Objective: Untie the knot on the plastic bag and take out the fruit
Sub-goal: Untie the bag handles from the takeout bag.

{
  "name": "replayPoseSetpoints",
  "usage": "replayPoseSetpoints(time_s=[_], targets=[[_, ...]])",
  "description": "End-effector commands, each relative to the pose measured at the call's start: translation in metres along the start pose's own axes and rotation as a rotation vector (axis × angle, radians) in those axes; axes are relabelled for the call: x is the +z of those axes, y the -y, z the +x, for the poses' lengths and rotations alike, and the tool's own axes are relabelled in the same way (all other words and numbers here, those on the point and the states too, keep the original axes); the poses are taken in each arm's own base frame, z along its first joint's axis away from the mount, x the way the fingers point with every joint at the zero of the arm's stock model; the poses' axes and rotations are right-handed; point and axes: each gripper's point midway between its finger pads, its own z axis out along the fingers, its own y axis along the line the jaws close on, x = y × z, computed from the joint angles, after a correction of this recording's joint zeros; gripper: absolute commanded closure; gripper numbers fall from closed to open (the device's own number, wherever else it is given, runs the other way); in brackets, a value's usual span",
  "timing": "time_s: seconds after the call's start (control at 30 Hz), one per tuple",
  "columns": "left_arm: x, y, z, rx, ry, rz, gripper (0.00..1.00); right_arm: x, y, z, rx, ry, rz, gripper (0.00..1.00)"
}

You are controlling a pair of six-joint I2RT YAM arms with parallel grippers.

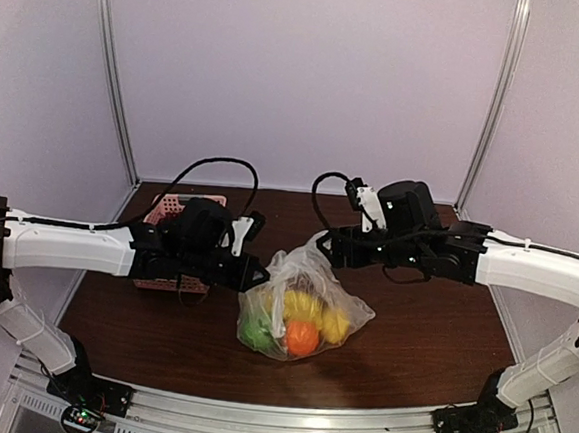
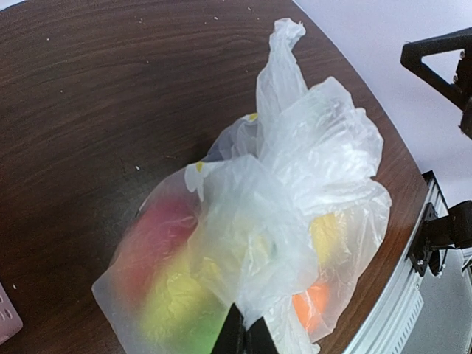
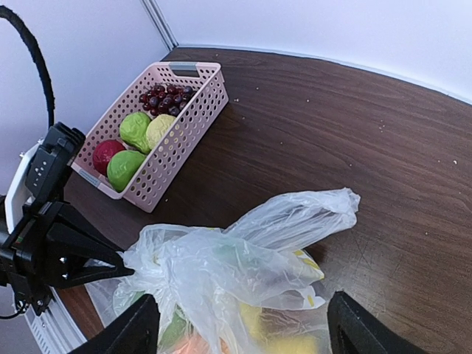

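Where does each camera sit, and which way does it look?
Top external: high behind the bases, looking down at the table; left arm and right arm show.
Left wrist: on the left arm, looking down onto the plastic bag; the shut left gripper shows.
Right wrist: on the right arm, facing over the bag toward the pink basket; the open right gripper shows.
Shared: all views see the bag.
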Motion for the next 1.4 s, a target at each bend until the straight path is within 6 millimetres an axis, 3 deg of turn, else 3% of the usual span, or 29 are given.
replayPoseSetpoints(time_s=[0.0,0.23,0.5,0.77,0.9,1.0,1.1,1.2,1.37], targets=[[-0.003,0.006,-0.014,0.016,0.028,0.02,1.0,0.012,-0.011,0.007,-0.08,-0.097,-0.089,0.17],[-0.001,0.004,-0.012,0.007,0.02,0.016,1.0,0.033,-0.023,0.01,-0.156,-0.181,-0.157,0.13],[0.001,0.005,-0.012,0.006,0.014,0.017,1.0,0.055,-0.025,0.021,-0.214,-0.249,-0.166,0.16],[0.0,0.005,-0.015,0.006,0.018,0.013,1.0,0.062,-0.026,0.031,-0.216,-0.274,-0.181,0.35],[0.0,0.007,-0.018,0.009,0.022,0.017,0.99,0.063,-0.024,0.033,-0.198,-0.257,-0.174,0.58],[-0.001,0.008,-0.022,0.012,0.026,0.013,0.73,0.061,-0.024,0.031,-0.186,-0.233,-0.174,0.77],[-0.002,0.011,-0.031,0.029,0.04,0.006,0.56,0.057,-0.024,0.027,-0.172,-0.204,-0.174,0.92],[0.002,0.013,-0.035,0.045,0.034,0.001,0.48,0.052,-0.025,0.023,-0.159,-0.182,-0.181,0.99],[0.014,0.017,-0.037,0.049,0.01,0.02,0.42,0.049,-0.025,0.022,-0.136,-0.165,-0.184,1.0]])
